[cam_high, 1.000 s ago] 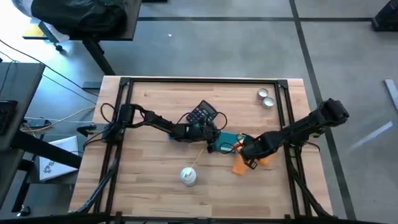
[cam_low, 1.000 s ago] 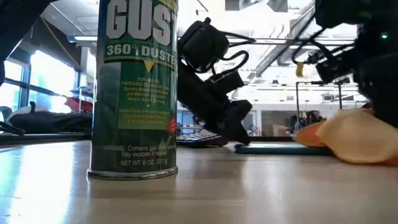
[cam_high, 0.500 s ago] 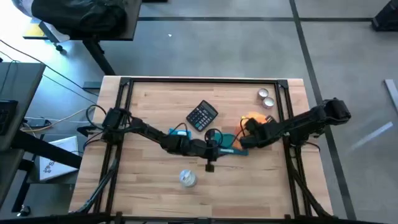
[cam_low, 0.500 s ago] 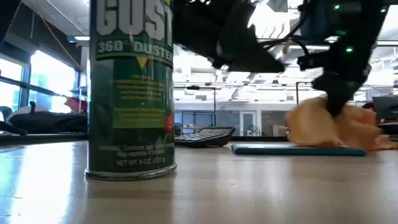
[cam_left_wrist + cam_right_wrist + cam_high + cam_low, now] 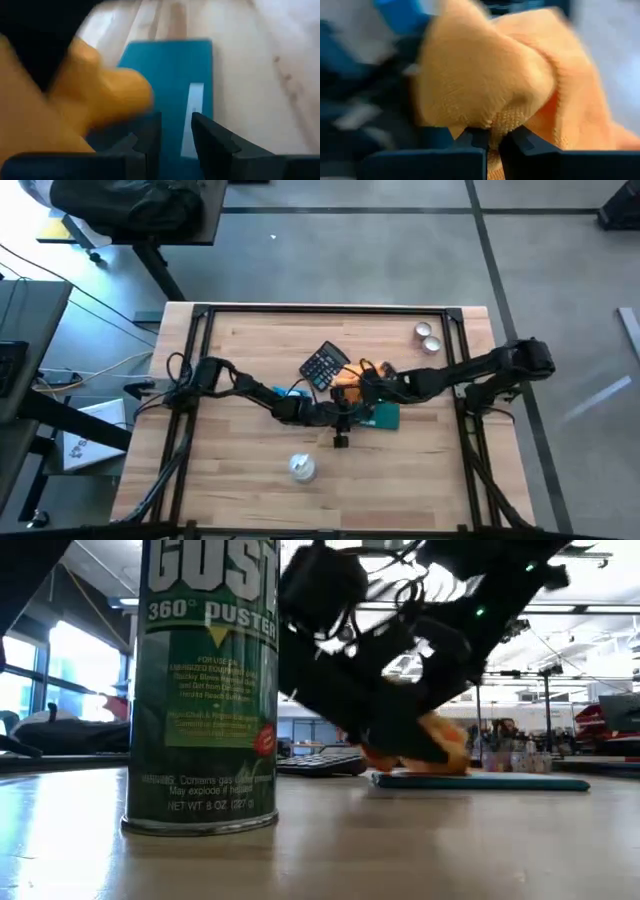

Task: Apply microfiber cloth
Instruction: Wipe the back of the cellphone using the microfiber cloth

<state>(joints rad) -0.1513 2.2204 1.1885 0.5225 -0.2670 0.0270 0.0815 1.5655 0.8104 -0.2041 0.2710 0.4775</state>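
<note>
The orange microfiber cloth (image 5: 348, 389) lies bunched on the left, far part of a flat blue thing (image 5: 386, 416) at the table's middle, just near of the black calculator (image 5: 325, 365). My right gripper (image 5: 364, 384) reaches in from the right and is shut on the cloth (image 5: 480, 75). My left gripper (image 5: 345, 420) comes from the left and stands over the blue thing's left end (image 5: 170, 65), its fingers close together with nothing between them. The cloth (image 5: 95, 100) is just beside it. My right gripper pinches a bunched fold of the cloth (image 5: 494, 125) between its two fingers, several layers thick. It comes slanting down from the table's right. The cloth's lower part (image 5: 440, 754) rests on the blue thing. My left gripper's fingertips (image 5: 150, 135) are down at the blue thing's left end; I cannot tell whether they touch it.
A green duster can (image 5: 302, 466) stands upright near the table's front edge, close before the low camera (image 5: 205, 690). Two small round tins (image 5: 428, 338) sit at the far right. Bare wood lies at the left and near right.
My right gripper has carried the cloth from the near right of the blue thing toward the far edge, then toward the table's left, onto the blue thing beside the calculator. My left gripper has moved from beside the calculator toward the near edge, to the blue thing's left end.
</note>
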